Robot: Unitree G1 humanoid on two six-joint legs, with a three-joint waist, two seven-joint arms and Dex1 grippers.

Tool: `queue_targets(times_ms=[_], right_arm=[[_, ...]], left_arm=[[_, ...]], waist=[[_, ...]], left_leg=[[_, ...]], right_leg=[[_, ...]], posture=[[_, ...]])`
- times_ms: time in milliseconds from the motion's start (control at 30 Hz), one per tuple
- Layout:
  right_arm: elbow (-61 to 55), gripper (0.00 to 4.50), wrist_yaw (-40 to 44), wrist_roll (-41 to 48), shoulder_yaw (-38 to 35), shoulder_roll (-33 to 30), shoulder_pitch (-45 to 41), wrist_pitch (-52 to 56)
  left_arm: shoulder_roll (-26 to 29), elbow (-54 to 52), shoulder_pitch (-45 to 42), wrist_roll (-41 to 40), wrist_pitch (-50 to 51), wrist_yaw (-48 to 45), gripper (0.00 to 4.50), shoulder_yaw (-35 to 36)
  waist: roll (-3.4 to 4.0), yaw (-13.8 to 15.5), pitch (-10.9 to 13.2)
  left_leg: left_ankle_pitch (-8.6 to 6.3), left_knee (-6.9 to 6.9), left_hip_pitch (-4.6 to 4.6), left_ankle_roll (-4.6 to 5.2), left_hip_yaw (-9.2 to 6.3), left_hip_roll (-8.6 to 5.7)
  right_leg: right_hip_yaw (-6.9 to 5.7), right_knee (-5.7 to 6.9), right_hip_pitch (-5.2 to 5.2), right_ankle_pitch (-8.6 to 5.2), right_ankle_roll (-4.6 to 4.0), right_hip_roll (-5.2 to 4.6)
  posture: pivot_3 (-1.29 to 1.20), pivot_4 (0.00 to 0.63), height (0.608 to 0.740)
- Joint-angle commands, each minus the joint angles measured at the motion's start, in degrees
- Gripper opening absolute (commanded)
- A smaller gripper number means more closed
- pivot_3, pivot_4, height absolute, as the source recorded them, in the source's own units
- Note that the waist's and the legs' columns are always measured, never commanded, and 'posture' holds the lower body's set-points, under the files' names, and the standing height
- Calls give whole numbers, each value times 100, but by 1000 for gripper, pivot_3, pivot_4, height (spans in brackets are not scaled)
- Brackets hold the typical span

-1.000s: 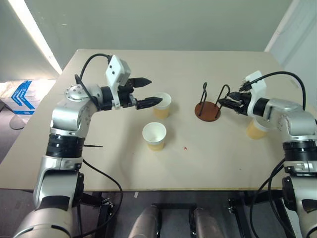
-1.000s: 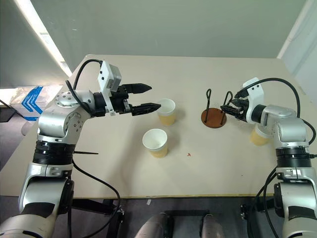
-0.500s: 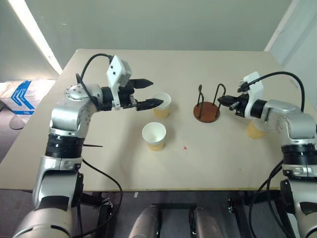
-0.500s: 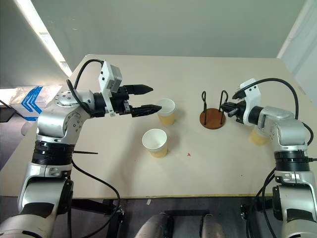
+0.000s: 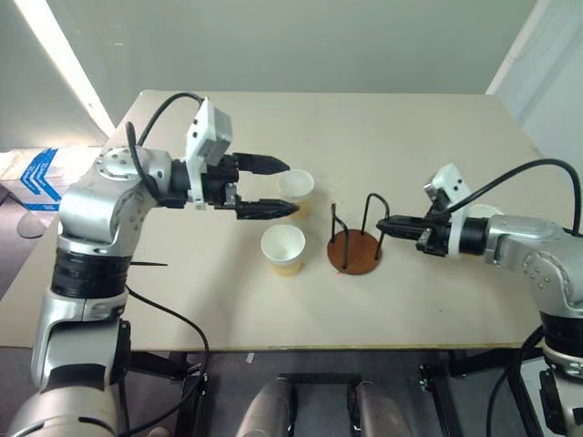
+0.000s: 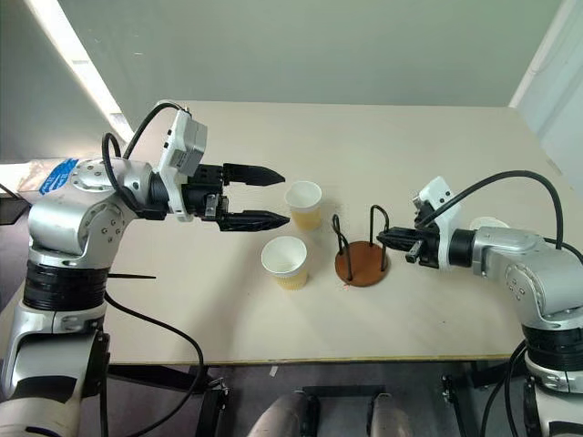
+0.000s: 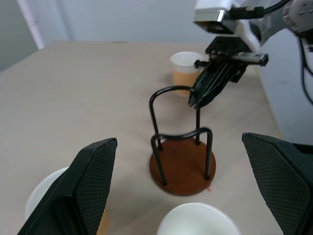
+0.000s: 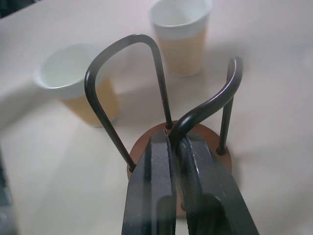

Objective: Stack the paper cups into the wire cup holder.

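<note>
The wire cup holder (image 5: 353, 254), a reddish-brown disc with two black wire loops, stands mid-table. My right gripper (image 5: 381, 221) is shut on one wire loop (image 8: 205, 105), reaching in from the right. Two paper cups stand upright just left of the holder: a near one (image 5: 283, 248) and a far one (image 5: 296, 188). My left gripper (image 6: 284, 195) is open and level, its fingertips just short of the far cup, not touching it. A third paper cup (image 6: 489, 223) stands at the right, mostly hidden behind my right forearm.
The tan table (image 5: 273, 328) has bare room in front of the cups and across its far half. Cables trail from both wrists. A blue and white box (image 5: 32, 173) lies on the floor off the table's left side.
My right gripper shut on the holder's wire loop and dragged the holder toward the near left, next to the two cups. The left gripper drew back a little, still open.
</note>
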Motion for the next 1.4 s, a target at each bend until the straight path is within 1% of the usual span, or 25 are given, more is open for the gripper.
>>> queue_targets(times_ms=[33, 200, 333, 467, 633, 767, 867, 967, 1100, 1200, 1400], right_arm=[[-331, 39, -30, 147, -130, -104, 159, -12], [-358, 39, -41, 105, -35, -165, 361, -116], [-336, 39, 13, -79, 181, -322, 573, -304], [-325, 1116, 50, -35, 205, -432, 721, -354], [-354, 2964, -2, -46, 145, -513, 902, -413], [-473, 4345, -183, 20, -112, -521, 1061, -343], [-627, 4345, -190, 253, -416, -565, 1204, -203], [-781, 4345, -238, 667, -908, -538, 1251, 60], [-1016, 4345, -343, 1216, -1420, -539, 1186, 361], [-1163, 4345, -453, 1537, -1547, -556, 1091, 511], [-1251, 4345, -746, 2039, -1738, -659, 663, 636]], left_arm=[[179, -267, 60, -57, 26, -210, 4500, -92], [129, -238, 61, -52, -13, -146, 4500, -138], [133, -230, 87, -3, -48, -124, 4500, -172], [184, -142, 45, 116, -130, -113, 4500, -177], [198, -165, 79, 167, -149, -132, 4500, -166], [312, -277, 223, 247, -195, -194, 4500, -205], [507, -423, 378, 341, -340, -326, 4500, -272], [903, -714, 713, 689, -887, -633, 4500, -470], [1254, -799, 913, 1246, -1697, -906, 4500, -762], [1265, -676, 893, 1531, -2073, -1004, 4500, -956], [1005, -151, 619, 2092, -2592, -951, 4500, -1317]], waist=[[-1, 3, 0], [-6, -5, -2], [-9, -8, -4], [-25, -5, -7], [-25, -9, -7], [-25, -10, -7], [-25, -13, -7], [-26, -24, -6], [-27, -24, -6], [-27, -26, -6], [-26, -31, -6]], left_leg=[[1, 0, 3, 1, -1, 0], [13, 1, 4, 0, -1, -1], [20, 0, 5, 3, -2, -1], [20, 1, 6, 3, -4, -1], [20, 0, 2, 3, -2, -1], [19, -2, 2, 3, -2, -1], [18, -5, 2, 2, -2, -1], [16, -8, 2, 1, -2, -2], [14, -12, 1, 1, -4, -2], [10, -12, 2, 3, -7, -2], [4, -12, -2, 7, -9, -2]], right_leg=[[0, 3, 2, -2, -3, 0], [1, 4, 4, 0, -6, -1], [2, 6, 4, 2, -7, -1], [1, 4, 8, 2, -7, -1], [3, 1, 5, 2, -5, -1], [2, -1, 5, 1, -3, -1], [2, -2, 5, -1, -2, -1], [3, -6, 4, -2, -2, 0], [3, -6, 3, -10, -7, 2], [3, -3, 2, -15, -14, 2], [4, 3, -4, -13, -19, 1]], posture=[[0, 150, 740], [0, 150, 740], [0, 150, 740], [0, 150, 740], [0, 150, 740], [0, 150, 740], [0, 150, 740], [0, 150, 740], [0, 150, 740], [0, 150, 740], [0, 150, 740]])
